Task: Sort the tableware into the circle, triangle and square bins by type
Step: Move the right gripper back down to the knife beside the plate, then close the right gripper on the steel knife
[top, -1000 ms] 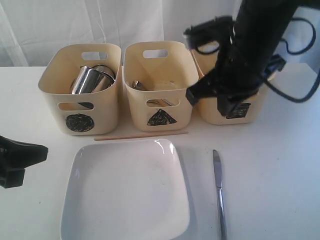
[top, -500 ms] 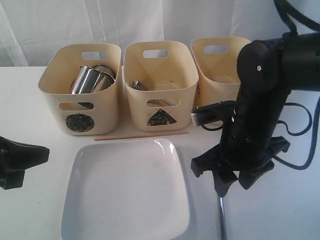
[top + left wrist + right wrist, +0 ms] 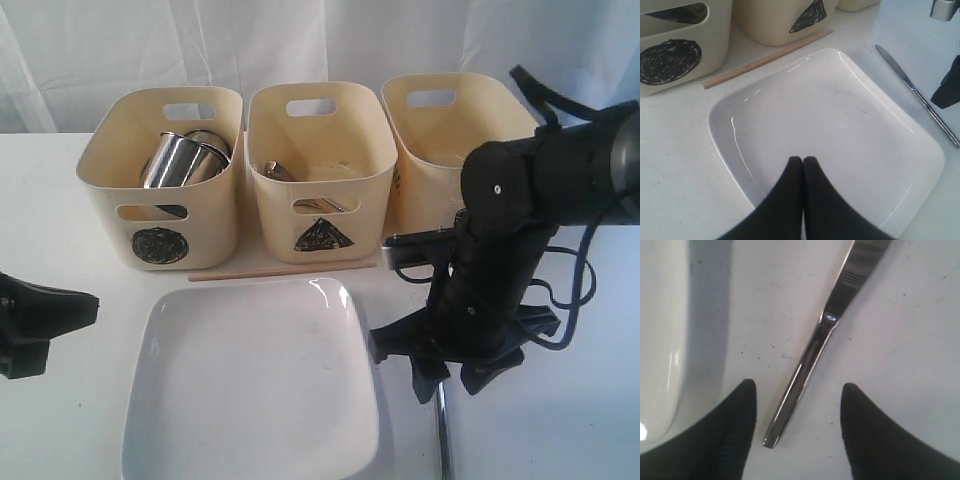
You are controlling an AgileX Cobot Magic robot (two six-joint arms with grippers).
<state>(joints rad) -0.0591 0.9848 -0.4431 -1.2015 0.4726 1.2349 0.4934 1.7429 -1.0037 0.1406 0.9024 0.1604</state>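
Circle bin [image 3: 105, 200]: cream-yellow tub, leftmost in the exterior view, black scribbled circle on its front.
Steel mugs [image 3: 172, 160]: two, shiny, tilted inside the circle bin.
Triangle bin [image 3: 275, 215]: middle tub; metal cutlery [image 3: 275, 170] inside, type unclear.
Square bin [image 3: 420, 140]: rightmost tub, mark hidden.
Plate [image 3: 255, 390]: large, white, square, flat before the circle and triangle bins.
Chopstick [image 3: 280, 271]: thin, wooden, between those bins and the plate.
Knife [image 3: 805, 370]: steel, flat, just right of the plate, apart.

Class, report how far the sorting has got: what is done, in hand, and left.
Done: two steel mugs sit in the circle bin, some cutlery in the triangle bin. In hand: the open right gripper straddles the knife, not gripping. Remaining: knife, wooden chopstick and square plate lie unsorted; left gripper is shut, empty.
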